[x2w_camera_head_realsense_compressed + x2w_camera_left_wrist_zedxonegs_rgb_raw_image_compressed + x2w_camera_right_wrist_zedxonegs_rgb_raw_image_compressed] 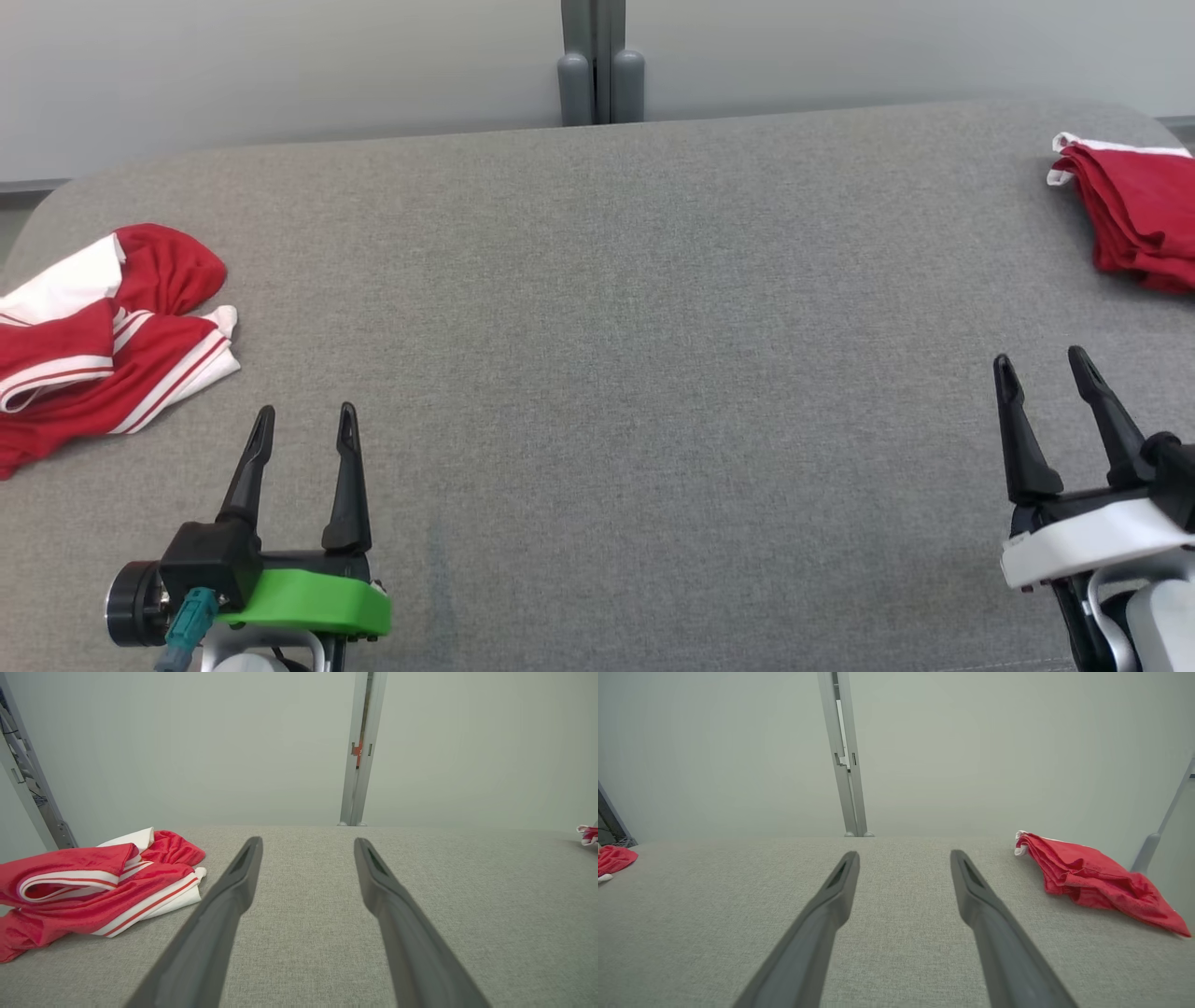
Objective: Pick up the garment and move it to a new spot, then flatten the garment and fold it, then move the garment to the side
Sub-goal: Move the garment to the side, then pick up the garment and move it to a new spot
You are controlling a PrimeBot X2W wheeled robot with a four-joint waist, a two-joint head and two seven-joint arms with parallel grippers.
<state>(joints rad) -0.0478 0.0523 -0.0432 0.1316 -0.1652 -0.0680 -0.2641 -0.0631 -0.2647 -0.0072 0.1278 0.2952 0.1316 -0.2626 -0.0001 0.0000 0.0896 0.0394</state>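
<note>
Garment (103,336) crumpled, red with white stripes; tabletop (597,373) grey woven fabric

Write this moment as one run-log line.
left gripper: open, empty | right gripper: open, empty | striped garment: crumpled, left, ungripped | second garment: far right

The head view looks forward and down on the grey table (597,308) from behind the left gripper (306,411) and right gripper (1041,356), reaching as far as the wall (280,65). Each wrist view sits low and close over the table, facing that wall along its own gripper. All three views share the grey post (602,84) (centred at the far edge), the striped garment (103,345) and the folded red cloth (1134,219).
</note>
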